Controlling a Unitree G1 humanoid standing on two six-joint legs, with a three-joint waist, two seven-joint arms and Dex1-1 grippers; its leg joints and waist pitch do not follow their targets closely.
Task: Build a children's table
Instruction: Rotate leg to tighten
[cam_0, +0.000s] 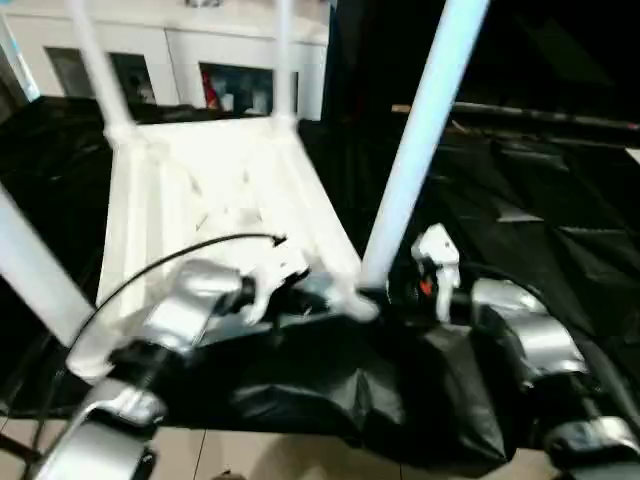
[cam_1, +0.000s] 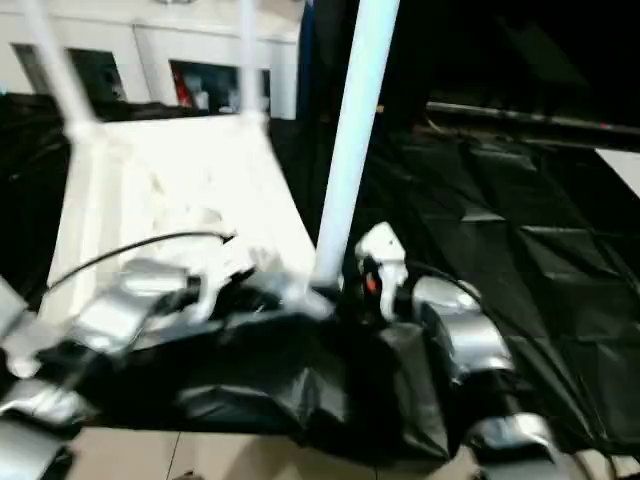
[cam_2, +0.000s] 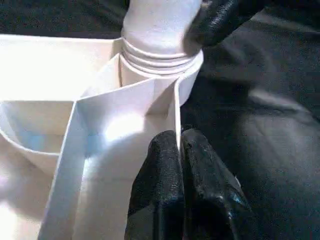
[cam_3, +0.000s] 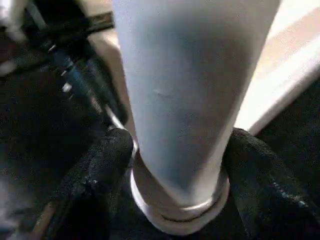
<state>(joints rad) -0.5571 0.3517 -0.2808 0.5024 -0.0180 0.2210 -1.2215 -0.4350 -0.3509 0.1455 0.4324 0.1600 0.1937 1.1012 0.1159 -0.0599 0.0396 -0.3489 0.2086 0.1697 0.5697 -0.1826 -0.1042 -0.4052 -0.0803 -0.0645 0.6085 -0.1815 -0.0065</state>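
The white tabletop (cam_0: 220, 190) lies upside down on black sheeting, ribs up. Legs stand in its far corners (cam_0: 95, 60) (cam_0: 284, 60) and at the near left (cam_0: 30, 270). The near right leg (cam_0: 420, 130) rises from its corner socket (cam_2: 160, 65). My right gripper (cam_3: 180, 145) straddles that leg's base, its fingers (cam_3: 105, 165) close on either side and slightly parted from it. My left gripper (cam_2: 180, 145) sits just beside the same corner, shut on the tabletop's thin rim wall.
Black sheeting (cam_0: 540, 200) covers the floor around the tabletop and bunches up in front of my arms. A white cabinet with glass doors (cam_0: 200, 60) stands behind. A black cable (cam_0: 180, 250) arcs over my left forearm. Pale floor tile (cam_0: 250, 455) shows nearest me.
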